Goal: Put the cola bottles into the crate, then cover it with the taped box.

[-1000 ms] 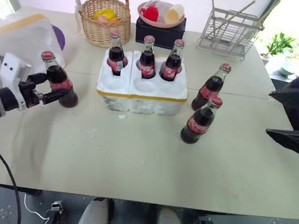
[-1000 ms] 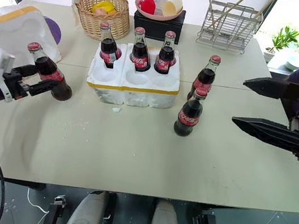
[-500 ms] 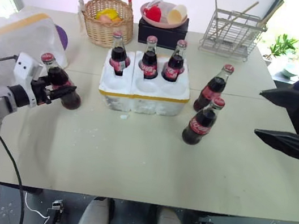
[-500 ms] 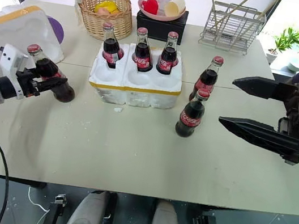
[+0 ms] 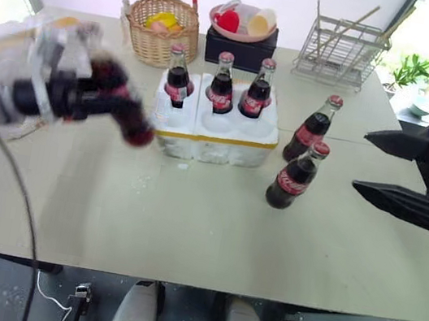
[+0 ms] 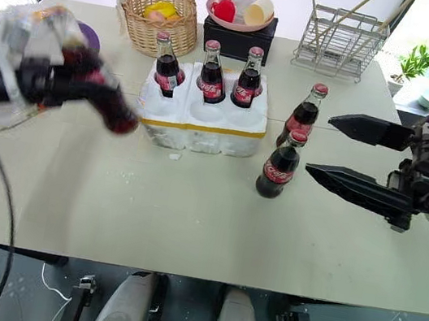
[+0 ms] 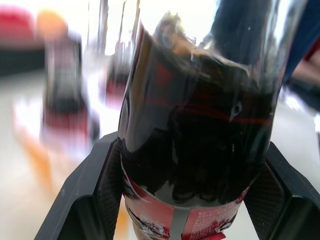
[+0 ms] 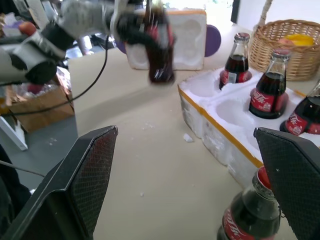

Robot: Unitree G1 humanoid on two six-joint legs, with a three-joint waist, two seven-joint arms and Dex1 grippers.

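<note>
So the left gripper has its two black fingers clamped around the body of one cola bottle, and it's holding it up off the table, tilted with the cap leaning back toward the arm. That whole bit is a motion blur, at about 9 o'clock from the crate.

The crate sits mid-table with its yellow band around the side. Three bottles stand in the far row of wells: left one, middle one, right one. The near row of wells is open.

Two more bottles stand loose on the table at roughly 3 o'clock from the crate: one just beside its right end, the other a bit nearer the front edge, about 4 o'clock.

The right gripper hovers over the right side of the table, fingers spread wide apart with nothing between them, pointing toward those two loose bottles but not touching either.

The taped box is at the far left edge, behind the left arm, mostly blurred. A wicker basket sits at 11 o'clock from the crate, a wire rack at 1 o'clock.
</note>
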